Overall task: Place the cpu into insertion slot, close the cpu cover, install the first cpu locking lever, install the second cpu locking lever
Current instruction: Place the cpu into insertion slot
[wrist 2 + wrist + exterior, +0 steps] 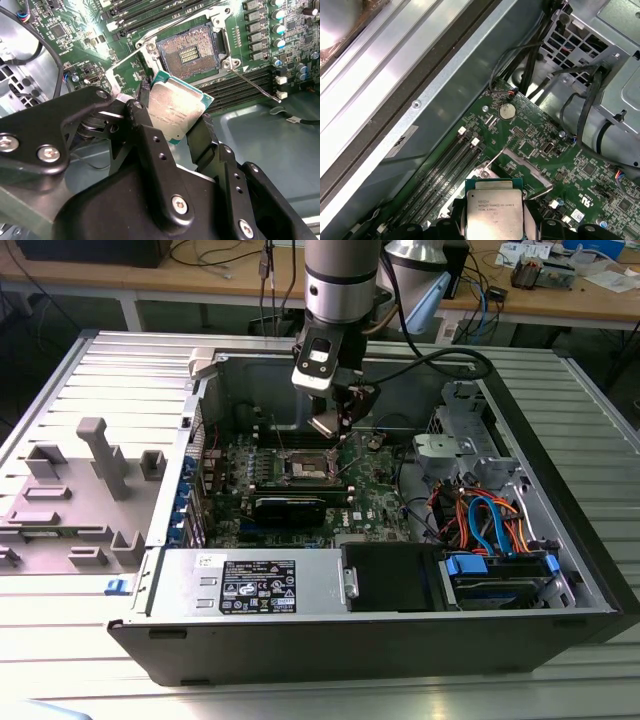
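The gripper [172, 120] is clamped on the cpu [176, 106], pinching two opposite edges. The chip hangs tilted between the fingers, clear of the board. The insertion slot [188, 49] lies open and bare just past the fingertips and below them, with one locking lever [255, 85] swung out alongside. I'd call this the first step, placing, and it isn't done. Seating the chip looks to need it levelled, squared to the socket's rim and lowered gently onto the pins.
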